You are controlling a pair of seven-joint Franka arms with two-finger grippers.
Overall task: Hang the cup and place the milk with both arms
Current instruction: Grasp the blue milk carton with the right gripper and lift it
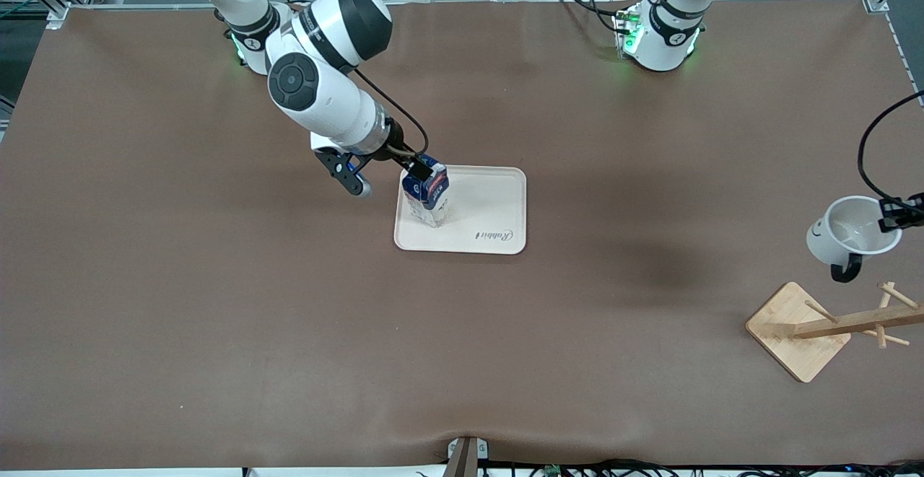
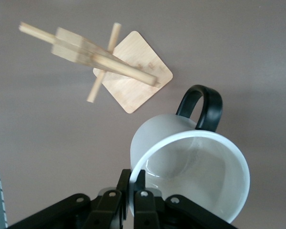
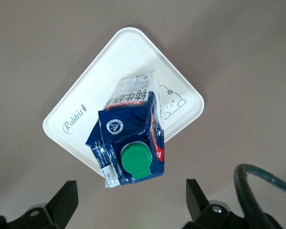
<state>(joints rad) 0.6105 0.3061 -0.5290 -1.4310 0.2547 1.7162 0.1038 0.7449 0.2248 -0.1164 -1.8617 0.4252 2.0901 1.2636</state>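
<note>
The milk stands upright on the white tray, at the tray's edge toward the right arm's end. My right gripper hovers just above it, open and empty; in the right wrist view its fingers spread wide around the green-capped carton without touching it. My left gripper is shut on the rim of the cup, holding it tilted in the air over the table beside the wooden rack. The left wrist view shows the jaws pinching the cup, its black handle toward the rack.
The rack's square bamboo base sits near the table edge at the left arm's end, with pegs sticking out from its post. The tray reads "Rabbit". A black cable hangs over the cup.
</note>
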